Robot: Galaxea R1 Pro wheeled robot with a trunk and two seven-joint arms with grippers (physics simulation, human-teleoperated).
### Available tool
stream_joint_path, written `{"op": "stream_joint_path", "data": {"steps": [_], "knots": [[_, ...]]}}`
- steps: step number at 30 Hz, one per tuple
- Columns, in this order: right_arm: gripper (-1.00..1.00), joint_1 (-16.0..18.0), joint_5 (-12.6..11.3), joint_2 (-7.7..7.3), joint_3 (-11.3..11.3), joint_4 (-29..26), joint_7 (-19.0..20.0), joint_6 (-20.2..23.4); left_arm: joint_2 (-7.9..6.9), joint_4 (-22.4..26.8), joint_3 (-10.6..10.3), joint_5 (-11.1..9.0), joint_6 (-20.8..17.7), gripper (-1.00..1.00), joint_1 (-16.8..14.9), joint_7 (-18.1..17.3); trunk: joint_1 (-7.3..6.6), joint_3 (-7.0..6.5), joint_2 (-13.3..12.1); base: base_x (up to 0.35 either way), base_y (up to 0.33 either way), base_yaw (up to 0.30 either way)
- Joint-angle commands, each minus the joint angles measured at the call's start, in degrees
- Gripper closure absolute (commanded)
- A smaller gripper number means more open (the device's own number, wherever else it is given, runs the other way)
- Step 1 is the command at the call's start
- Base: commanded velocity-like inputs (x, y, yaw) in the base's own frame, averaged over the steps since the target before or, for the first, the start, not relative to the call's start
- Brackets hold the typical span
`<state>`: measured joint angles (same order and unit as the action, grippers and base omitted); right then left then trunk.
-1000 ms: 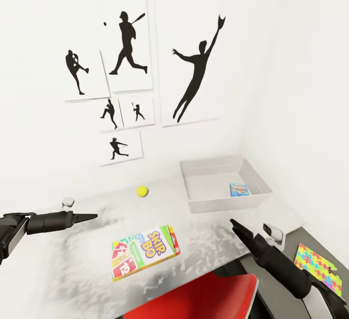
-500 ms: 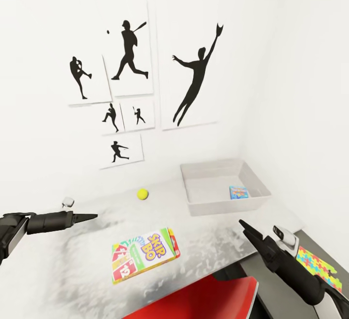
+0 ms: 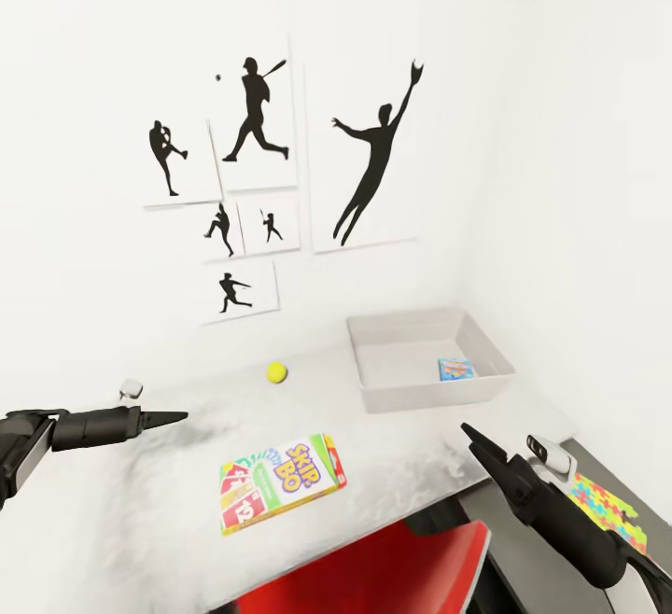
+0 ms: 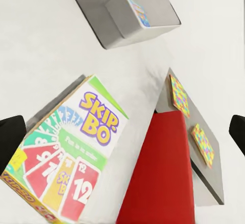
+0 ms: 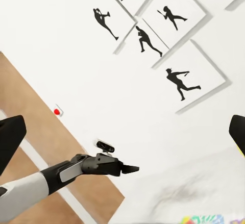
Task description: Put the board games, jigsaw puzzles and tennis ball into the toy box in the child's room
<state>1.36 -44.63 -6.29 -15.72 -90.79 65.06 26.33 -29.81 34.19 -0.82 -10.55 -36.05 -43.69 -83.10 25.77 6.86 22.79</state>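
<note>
From the head camera, the SKIP-BO box (image 3: pixel 282 483) is lying near the front edge of the table (image 3: pixel 159 502), the tennis ball (image 3: pixel 275 372) farther back, and the toy box (image 3: pixel 425 357) at the far right is holding one small colourful box (image 3: pixel 455 369). The left gripper (image 3: pixel 177 417) is hovering at the left, the right gripper (image 3: pixel 471 437) at the right; I cannot tell whether either is spread or pressed together. A jigsaw puzzle (image 3: pixel 605 511) is lying on a lower grey surface (image 3: pixel 523 539) to the right.

The left wrist camera is showing two puzzles (image 4: pixel 179 96) (image 4: pixel 203 145) there beside a red chair (image 4: pixel 161 173), with both fingers spread wide and empty.

The right wrist camera is showing its fingers spread apart, facing the left arm (image 5: pixel 76 173).

A careless push could be sliding the SKIP-BO box off the edge.
</note>
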Motion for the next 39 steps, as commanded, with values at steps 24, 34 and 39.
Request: {"op": "stream_joint_path", "data": {"steps": [24, 34, 39], "knots": [[-1.0, 0.0, 0.3, 0.03, 0.0, 0.5, -0.4, 0.4, -0.06, 0.0, -0.1, -0.2, -0.6, -1.0, 0.0, -0.2, 0.01, -0.85, 0.1, -0.089, 0.0, 0.0], [-1.0, 0.0, 0.5, 0.05, 0.0, 0.9, -0.5, 0.4, -0.06, 0.0, -0.1, -0.2, -0.6, -1.0, -0.1, -0.2, 0.01, -0.85, 0.1, 0.0, 0.0, 0.0], [-1.0, 0.0, 0.5, 0.05, 0.0, 0.9, -0.5, 0.4, -0.01, 0.0, -0.1, -0.2, -0.6, -1.0, -0.1, -0.1, 0.01, -0.85, 0.1, 0.0, 0.0, 0.0]]}}
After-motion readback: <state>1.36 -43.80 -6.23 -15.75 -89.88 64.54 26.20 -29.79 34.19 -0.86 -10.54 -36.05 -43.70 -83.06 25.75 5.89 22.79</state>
